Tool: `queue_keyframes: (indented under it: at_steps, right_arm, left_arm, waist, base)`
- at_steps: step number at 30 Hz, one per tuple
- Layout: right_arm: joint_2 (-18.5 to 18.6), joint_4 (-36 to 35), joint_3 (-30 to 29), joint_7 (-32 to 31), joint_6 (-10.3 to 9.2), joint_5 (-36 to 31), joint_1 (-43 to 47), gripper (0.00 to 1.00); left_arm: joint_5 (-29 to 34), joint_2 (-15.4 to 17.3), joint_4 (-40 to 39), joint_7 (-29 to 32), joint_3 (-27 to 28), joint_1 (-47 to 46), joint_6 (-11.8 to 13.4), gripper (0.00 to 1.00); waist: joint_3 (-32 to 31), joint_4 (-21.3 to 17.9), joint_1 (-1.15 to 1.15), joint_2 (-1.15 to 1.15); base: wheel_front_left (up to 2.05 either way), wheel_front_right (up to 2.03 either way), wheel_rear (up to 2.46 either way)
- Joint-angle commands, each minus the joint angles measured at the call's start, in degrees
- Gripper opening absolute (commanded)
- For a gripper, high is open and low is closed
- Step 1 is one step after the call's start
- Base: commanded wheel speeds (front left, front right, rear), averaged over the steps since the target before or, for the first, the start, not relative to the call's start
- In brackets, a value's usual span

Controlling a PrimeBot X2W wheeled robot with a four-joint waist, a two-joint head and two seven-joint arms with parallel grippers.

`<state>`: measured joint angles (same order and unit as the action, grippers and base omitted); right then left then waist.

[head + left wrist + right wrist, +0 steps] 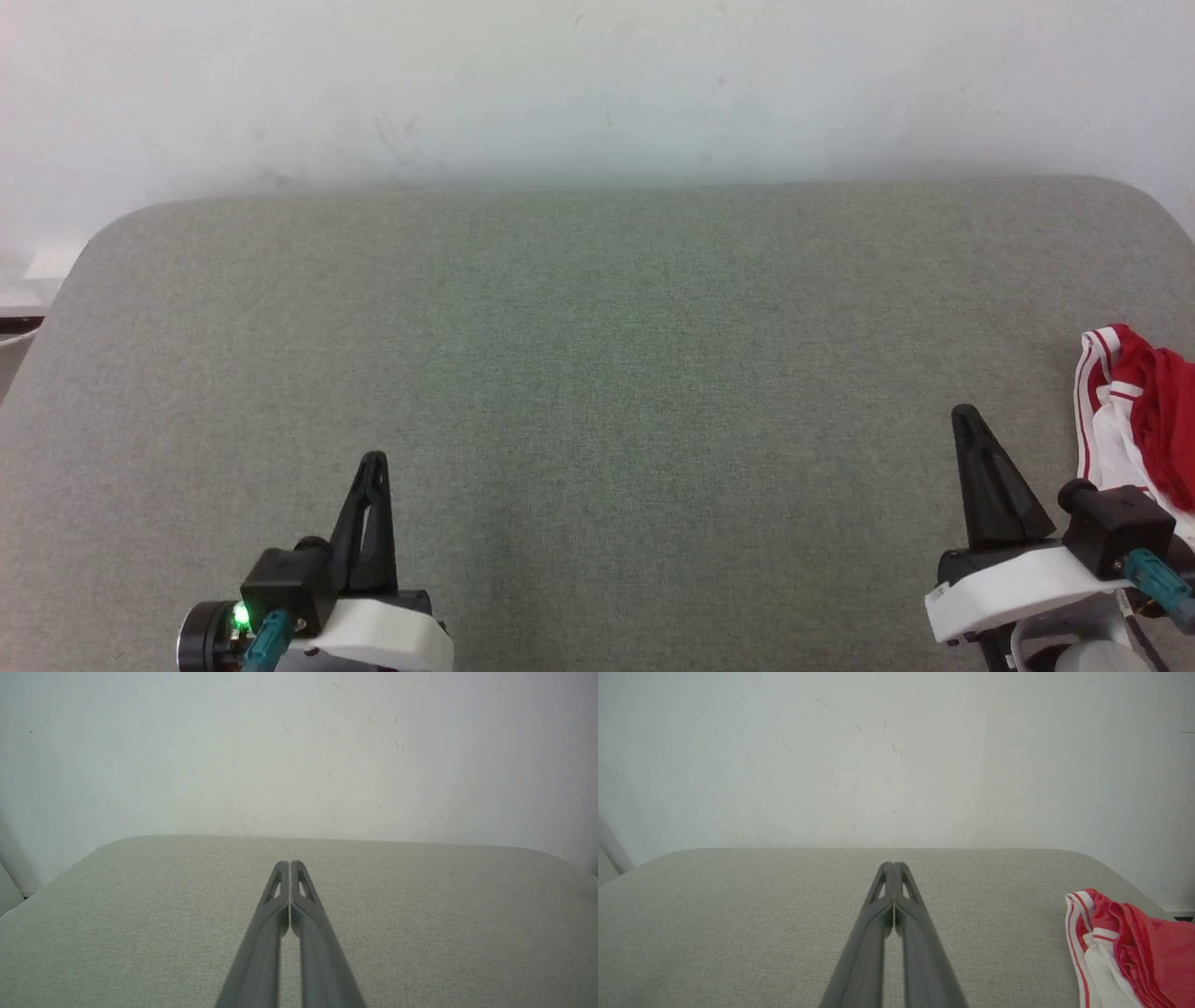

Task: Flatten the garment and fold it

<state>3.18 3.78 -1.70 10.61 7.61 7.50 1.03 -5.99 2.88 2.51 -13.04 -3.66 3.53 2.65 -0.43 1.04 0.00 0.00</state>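
Note:
The garment (1144, 415), red with white fabric and red-white striped trim, lies crumpled at the right edge of the grey padded table (597, 373). It also shows at the lower right of the right wrist view as a bunched heap, garment (1134, 952). My right gripper (964, 415) hovers just left of it, shut and empty, its fingertips pressed together, right gripper (893, 864). My left gripper (374, 459) sits near the table's front left, far from the cloth, also shut on nothing, left gripper (289, 862).
A pale wall (597, 84) rises directly behind the table's rounded far edge. A white ledge (51, 266) shows beyond the table's left corner.

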Motion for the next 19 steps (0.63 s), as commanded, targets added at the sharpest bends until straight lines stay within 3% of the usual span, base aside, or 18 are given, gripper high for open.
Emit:
queue_keyframes:
  at_steps: [1,19]
  right_arm:
    - [-0.1,-0.3,0.1,-0.2,-0.02,-0.5,-0.1,0.0]
    - [-0.1,-0.9,0.3,-2.0,-0.03,-1.7,-0.3,0.0]
  left_arm:
    - [0.6,0.0,-0.3,0.5,0.4,-0.4,-0.4,0.0]
    - [1.5,0.0,-0.7,2.6,0.9,-1.0,-0.8,0.0]
  waist:
    - [0.0,0.0,0.0,0.0]
    - [0.1,-0.2,0.0,0.0]
  base:
    - [0.0,0.0,0.0]
    - [0.0,0.0,0.0]
